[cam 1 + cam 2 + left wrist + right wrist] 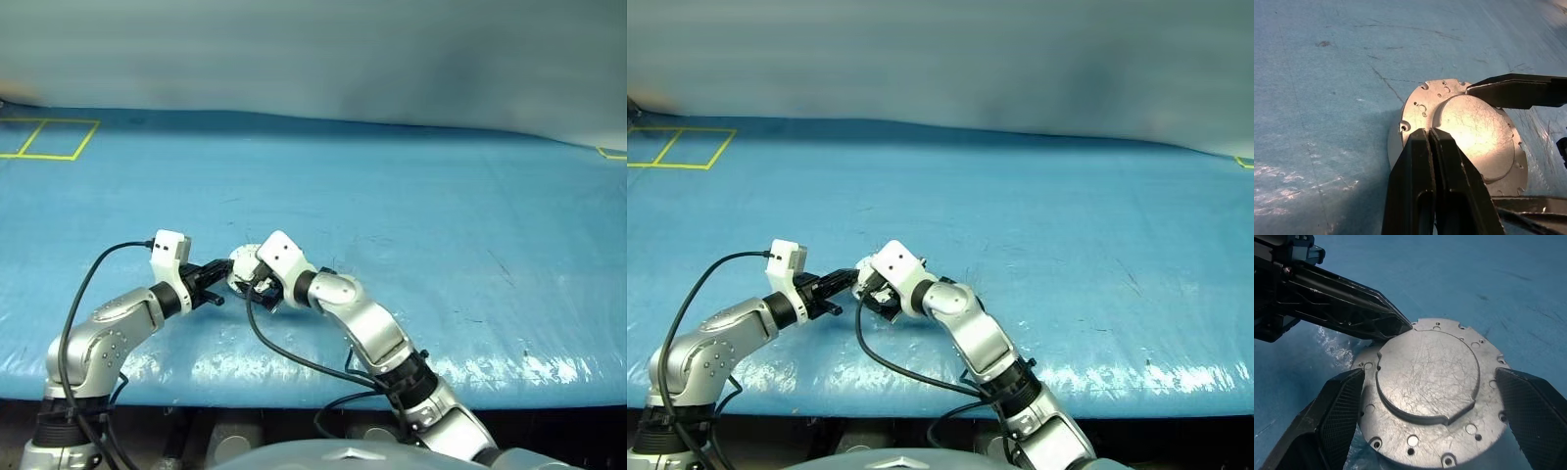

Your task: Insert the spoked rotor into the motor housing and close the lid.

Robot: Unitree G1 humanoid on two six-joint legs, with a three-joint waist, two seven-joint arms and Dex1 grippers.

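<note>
You are looking at the lid (1427, 391) sitting smooth grey face up on the blue table cover (411, 206), near the cover's front edge, with both arms meeting over it. The housing underneath is hidden by the lid, so whether it is fully seated cannot be told from here. Your left gripper (1430, 142) is keeping its two black fingers pressed together with nothing between them, and their tips are resting on the lid's raised centre circle, close to that circle's edge. Your right gripper (1427, 426) is standing wide, one finger (1334, 416) beside the lid's rim on one side and the other (1533, 411) beside the rim on the opposite side, both seemingly just clear of the metal. So the lid is lying directly between the right fingers, flat and round, with no long axis to line up. The right arm is the one placed to grip or let go; the left appears to be pinning the lid down from above. Any coming move probably depends on keeping the lid centred between those spread fingers.
</note>
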